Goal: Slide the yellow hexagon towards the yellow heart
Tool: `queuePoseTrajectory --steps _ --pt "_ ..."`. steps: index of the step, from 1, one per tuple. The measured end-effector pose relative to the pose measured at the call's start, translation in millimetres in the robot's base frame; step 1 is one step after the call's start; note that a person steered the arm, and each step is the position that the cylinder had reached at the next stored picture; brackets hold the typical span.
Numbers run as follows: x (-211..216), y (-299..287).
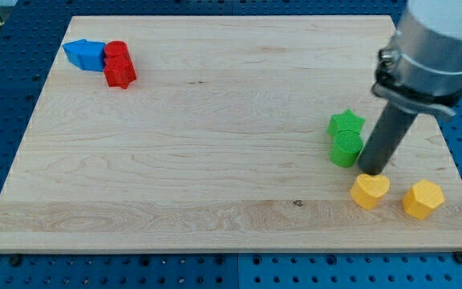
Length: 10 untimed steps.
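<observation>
The pale wooden board (215, 160) carried everything. The yellow plastic heart (370, 191) serves as landmark. My tip (371, 170), a bare dark rod holding nothing, sat just above the heart, between it and two green blocks (346, 138), a star and a rounder one. The yellow hexagon (423, 199) lay just to the heart's right, apart, with bare wood between. Both lay near the board's bottom edge. The blue block (84, 54) and red block (119, 63) touched far up-left.
</observation>
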<state>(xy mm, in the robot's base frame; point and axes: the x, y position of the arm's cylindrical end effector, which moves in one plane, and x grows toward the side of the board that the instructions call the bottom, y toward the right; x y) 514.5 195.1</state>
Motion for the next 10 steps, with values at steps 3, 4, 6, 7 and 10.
queuePoseTrajectory --steps 3,4,6,7,10 --pt "31.9 68.4" --pt "69.6 71.8" --pt "72.9 67.7" --pt "72.9 52.3" --pt "73.0 14.3"
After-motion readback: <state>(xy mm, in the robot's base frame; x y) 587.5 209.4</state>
